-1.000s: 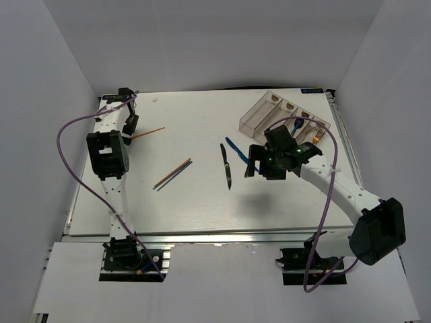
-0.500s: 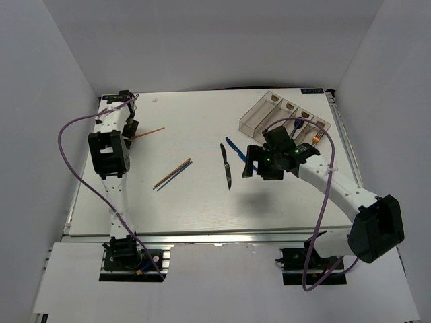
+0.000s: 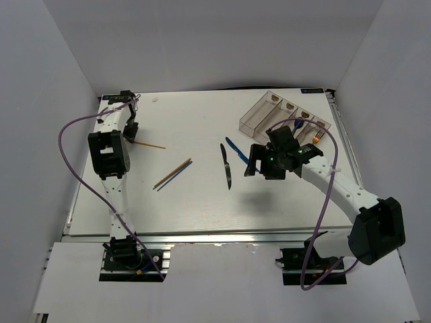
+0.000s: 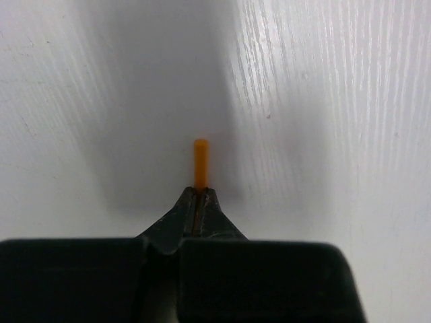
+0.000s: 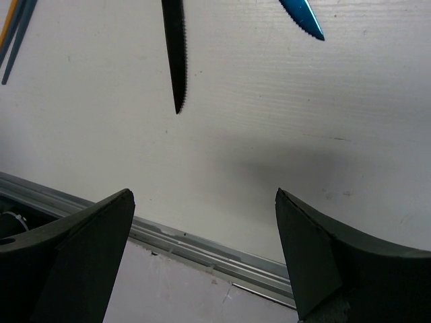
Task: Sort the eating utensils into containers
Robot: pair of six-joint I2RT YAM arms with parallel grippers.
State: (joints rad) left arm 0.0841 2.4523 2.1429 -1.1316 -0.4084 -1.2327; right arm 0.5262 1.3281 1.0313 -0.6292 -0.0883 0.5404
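My left gripper (image 3: 132, 132) at the table's far left is shut on one end of an orange chopstick (image 3: 149, 144), whose short tip (image 4: 201, 160) sticks out past the closed fingertips (image 4: 199, 193). Three more chopsticks (image 3: 172, 173) lie side by side mid-table. A black knife (image 3: 227, 168) and a blue knife (image 3: 234, 147) lie right of centre; the right wrist view shows the black blade (image 5: 176, 57) and the blue tip (image 5: 303, 18). My right gripper (image 3: 254, 163) hovers open beside the knives, nothing between its fingers (image 5: 204, 196). The clear compartment tray (image 3: 258, 113) stands at the back right.
Several utensils rest in the tray's right compartments, with an orange-gold handle end (image 3: 317, 138) showing. The table's metal front rail (image 5: 202, 252) runs below the right gripper. White walls enclose the table on three sides.
The left gripper has shut on the chopstick's end. The chopstick has swung from pointing up-right to pointing down-right. The right arm has barely shifted.
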